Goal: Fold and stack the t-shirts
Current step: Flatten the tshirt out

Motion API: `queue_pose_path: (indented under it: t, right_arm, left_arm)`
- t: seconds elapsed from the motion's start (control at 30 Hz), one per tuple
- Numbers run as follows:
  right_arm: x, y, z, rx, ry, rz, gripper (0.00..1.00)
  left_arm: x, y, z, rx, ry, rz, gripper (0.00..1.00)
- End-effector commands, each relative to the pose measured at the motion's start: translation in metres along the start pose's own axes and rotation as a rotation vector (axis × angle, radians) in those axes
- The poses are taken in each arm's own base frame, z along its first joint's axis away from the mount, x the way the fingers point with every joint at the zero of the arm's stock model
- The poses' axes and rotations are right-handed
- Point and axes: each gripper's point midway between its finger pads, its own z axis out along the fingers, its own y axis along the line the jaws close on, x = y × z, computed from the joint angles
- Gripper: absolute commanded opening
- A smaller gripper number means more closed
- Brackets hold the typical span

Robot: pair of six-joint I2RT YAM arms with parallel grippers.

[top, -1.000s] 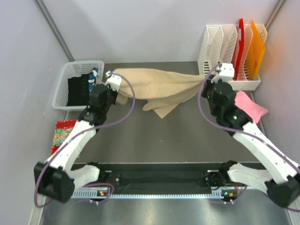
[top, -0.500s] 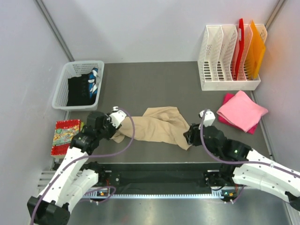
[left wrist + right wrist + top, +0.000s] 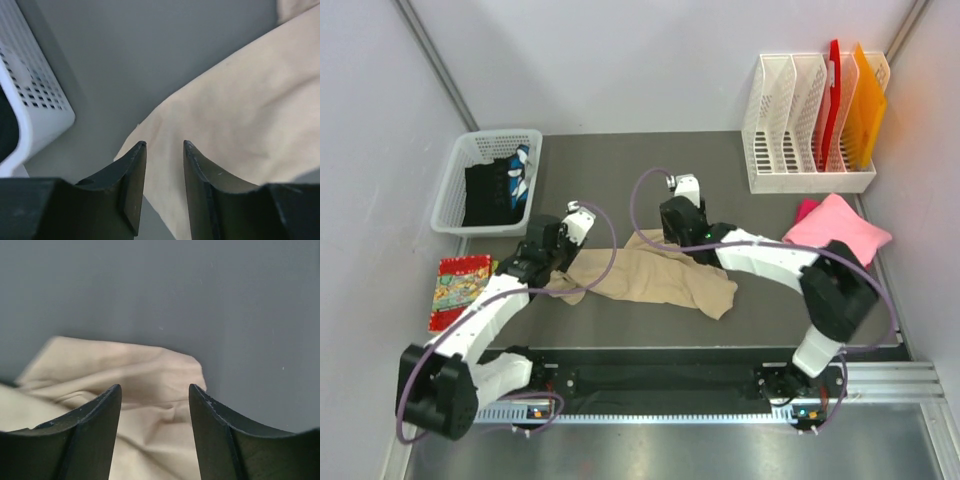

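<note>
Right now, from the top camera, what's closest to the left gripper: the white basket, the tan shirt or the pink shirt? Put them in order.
1. Tan shirt, just beneath the left gripper.
2. White basket, back left.
3. Pink shirt, far right.

The top view overlooks the whole table [image 3: 620, 170], while both close wrist views share its tan t-shirt [image 3: 660, 280].
</note>
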Motion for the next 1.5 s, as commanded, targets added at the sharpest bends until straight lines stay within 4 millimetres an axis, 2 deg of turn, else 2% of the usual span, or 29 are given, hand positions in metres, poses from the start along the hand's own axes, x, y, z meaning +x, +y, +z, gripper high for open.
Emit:
queue_pose_path:
  t: [0.0, 0.17, 0.3, 0.37, 0.4, 0.63, 0.9, 1.0, 1.1, 1.2, 1.23, 1.3, 1.4, 1.47]
  right_arm:
    - [-0.023, -0.010, 0.038, -0.050, -0.007, 0.061, 0.57]
    - [-0.013, -0.041, 0.068, -0.038, 0.051, 0.118, 0.56]
    - [-0.010, -0.061, 0.080, -0.042, 0.070, 0.141, 0.57]
    - [-0.004, -0.061, 0.085, -0.072, 0.090, 0.165, 0.56]
    - [-0.007, -0.056, 0.088, -0.125, 0.085, 0.188, 0.56]
    - [0.017, -0.032, 0.100, -0.271, 0.183, 0.272, 0.53]
    - [0.035, -0.038, 0.099, -0.265, 0.226, 0.290, 0.50]
    - [0.038, -0.037, 0.102, -0.270, 0.235, 0.294, 0.45]
    - [0.042, -0.034, 0.105, -0.282, 0.250, 0.301, 0.36]
    - [0.042, -0.032, 0.105, -0.289, 0.255, 0.309, 0.21]
    - [0.042, -0.031, 0.104, -0.288, 0.253, 0.310, 0.10]
    - [0.036, -0.034, 0.100, -0.287, 0.242, 0.315, 0.00]
    - [0.027, -0.040, 0.091, -0.273, 0.218, 0.314, 0.00]
    - [0.027, -0.049, 0.087, -0.236, 0.213, 0.297, 0.00]
  left_arm:
    - [-0.002, 0.038, 0.025, -0.194, -0.012, -0.069, 0.40]
    - [0.005, 0.051, 0.047, -0.217, 0.038, -0.107, 0.41]
    - [0.008, 0.065, 0.050, -0.231, 0.041, -0.142, 0.41]
    - [0.008, 0.069, 0.049, -0.230, 0.040, -0.151, 0.41]
    - [0.009, 0.072, 0.048, -0.238, 0.042, -0.155, 0.41]
    - [0.010, 0.086, 0.032, -0.266, 0.021, -0.163, 0.41]
    - [0.014, 0.085, 0.022, -0.256, 0.009, -0.167, 0.42]
    - [0.016, 0.084, 0.022, -0.251, 0.011, -0.170, 0.41]
    - [0.020, 0.083, 0.022, -0.255, 0.018, -0.174, 0.41]
    - [0.022, 0.085, 0.020, -0.266, 0.021, -0.166, 0.42]
    - [0.022, 0.085, 0.019, -0.272, 0.019, -0.164, 0.42]
    - [0.023, 0.088, 0.019, -0.282, 0.020, -0.159, 0.42]
    - [0.024, 0.090, 0.019, -0.287, 0.022, -0.158, 0.42]
    - [0.025, 0.090, 0.019, -0.288, 0.019, -0.158, 0.42]
